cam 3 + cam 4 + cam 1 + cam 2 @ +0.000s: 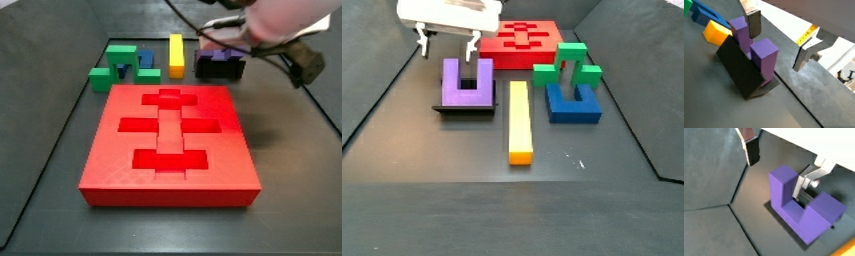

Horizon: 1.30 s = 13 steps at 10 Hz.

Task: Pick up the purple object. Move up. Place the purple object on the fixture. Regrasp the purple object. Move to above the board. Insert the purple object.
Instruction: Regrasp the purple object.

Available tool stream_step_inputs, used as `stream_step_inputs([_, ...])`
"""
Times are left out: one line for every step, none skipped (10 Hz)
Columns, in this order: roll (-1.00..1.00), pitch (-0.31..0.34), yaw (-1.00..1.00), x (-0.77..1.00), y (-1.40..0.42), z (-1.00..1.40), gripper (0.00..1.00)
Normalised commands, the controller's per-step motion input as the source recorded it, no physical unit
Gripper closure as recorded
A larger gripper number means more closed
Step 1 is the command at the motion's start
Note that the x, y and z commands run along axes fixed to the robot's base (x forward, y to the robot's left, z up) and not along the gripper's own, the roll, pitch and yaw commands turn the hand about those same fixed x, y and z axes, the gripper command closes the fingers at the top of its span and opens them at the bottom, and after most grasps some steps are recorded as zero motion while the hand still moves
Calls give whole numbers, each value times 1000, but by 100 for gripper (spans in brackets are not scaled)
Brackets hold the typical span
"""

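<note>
My hand hangs open above the purple object, holding nothing. The purple object stands on the fixture at the left, prongs up, base down, its width running left-right. By my reckoning the placing is done; regrasp, carry to the board and insertion remain.

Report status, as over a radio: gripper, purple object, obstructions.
Gripper open, above the purple object. Purple object upright on the fixture, prongs up, not gripped. Yellow bar alongside, apart; nothing blocking.
</note>
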Motion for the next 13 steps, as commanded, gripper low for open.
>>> stream_step_inputs([309, 0, 0, 0, 0, -183, 0])
stream_step_inputs([234, 0, 0, 0, 0, -86, 0])
stream_step_inputs([209, 14, 89, 140, 37, -83, 0])
stream_step_inputs([226, 69, 157, 223, 166, -126, 0])
stream_step_inputs([100, 66, 143, 191, 151, -69, 0])
stream_step_inputs([0, 0, 197, 186, 143, -26, 0])
stream_step_inputs([0, 0, 163, 74, 0, 0, 0])
stream_step_inputs([11, 0, 60, 0, 0, -6, 0])
stream_step_inputs([103, 0, 71, 6, 0, -83, 0])
stream_step_inputs([237, 9, 83, 0, 0, -209, 0])
stream_step_inputs([306, 69, 11, 0, 0, -269, 0])
stream_step_inputs([234, 80, 0, 0, 0, -211, 0])
stream_step_inputs([9, 0, 0, 0, 0, 0, 0])
